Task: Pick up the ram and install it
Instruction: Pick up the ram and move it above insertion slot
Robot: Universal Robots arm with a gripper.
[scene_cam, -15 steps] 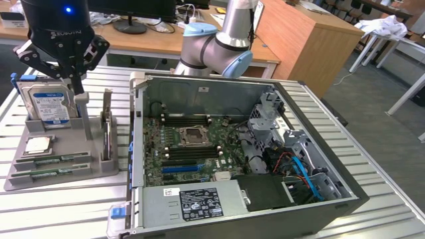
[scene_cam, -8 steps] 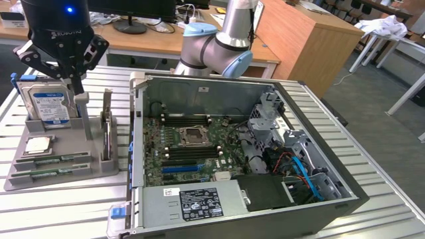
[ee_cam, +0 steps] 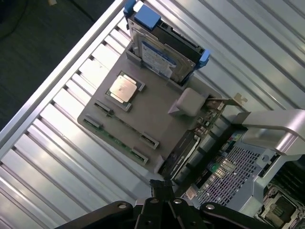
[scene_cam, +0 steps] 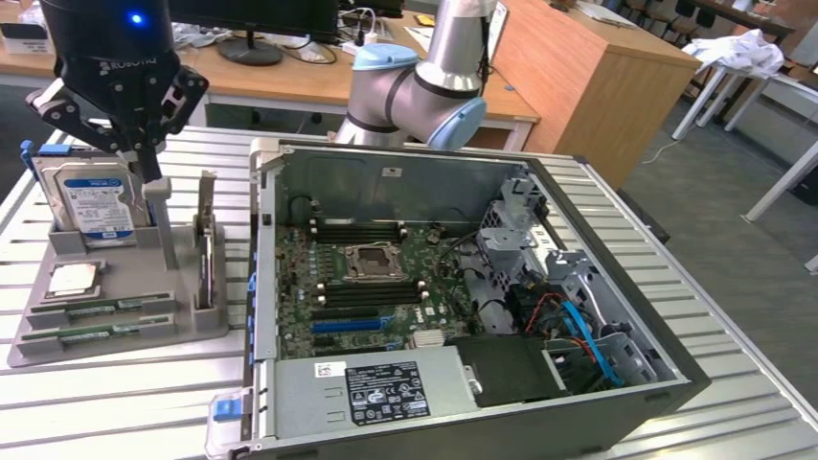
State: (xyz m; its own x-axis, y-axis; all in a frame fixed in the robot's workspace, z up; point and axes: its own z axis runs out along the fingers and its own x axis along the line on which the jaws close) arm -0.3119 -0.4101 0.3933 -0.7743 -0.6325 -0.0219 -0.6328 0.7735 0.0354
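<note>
The ram (scene_cam: 87, 333) (ee_cam: 114, 139) is a thin green stick lying flat in a slot at the front of the grey holder tray (scene_cam: 128, 287) (ee_cam: 157, 114). A second green strip sits in the slot just behind it in the exterior view. My black gripper (scene_cam: 138, 161) (ee_cam: 161, 185) hangs above the tray's back, over the hard drive and the grey post. Its fingers are shut together with nothing between them, well above the ram.
The tray also carries a blue-labelled hard drive (scene_cam: 96, 206) (ee_cam: 164, 55), a square CPU (scene_cam: 73, 279) (ee_cam: 125, 89) and an upright card (scene_cam: 205, 251). To the exterior view's right lies the open computer case (scene_cam: 639, 326), its motherboard (scene_cam: 364, 287) with memory slots exposed. All rests on a slatted metal table (scene_cam: 115, 402).
</note>
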